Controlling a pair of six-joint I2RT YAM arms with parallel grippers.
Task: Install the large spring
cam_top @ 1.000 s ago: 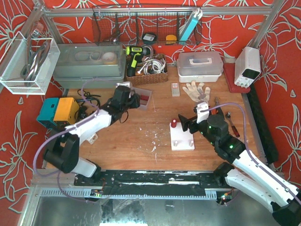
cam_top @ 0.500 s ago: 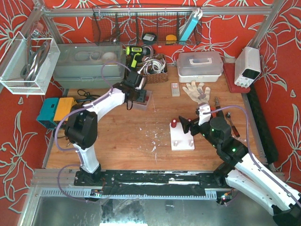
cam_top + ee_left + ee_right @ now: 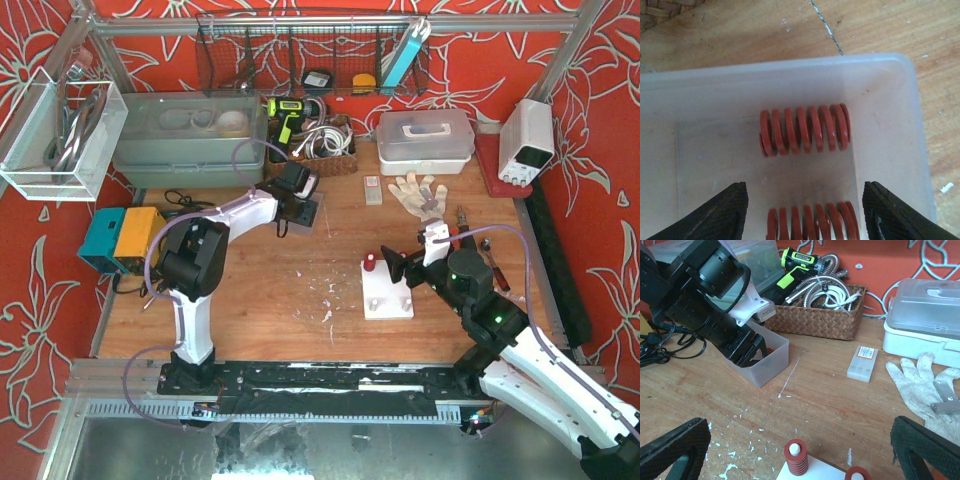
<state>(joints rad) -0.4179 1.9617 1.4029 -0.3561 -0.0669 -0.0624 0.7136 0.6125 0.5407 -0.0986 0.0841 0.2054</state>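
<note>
Left wrist view gives you the bin (image 3: 890, 100) from straight above: your left arm (image 3: 245, 208) hovers over it with jaws released and empty, one red spring (image 3: 804, 130) lying on its side just beyond the tips, and a second spring (image 3: 812, 220) between them at the frame's lower edge, both loose in the bin. Further right on the desk (image 3: 300, 280) sits the white plate (image 3: 388, 298) with a short red coil (image 3: 796, 457) on a post, and your right arm (image 3: 480, 300) hangs over it, jaws released wide, gripping nothing.
</note>
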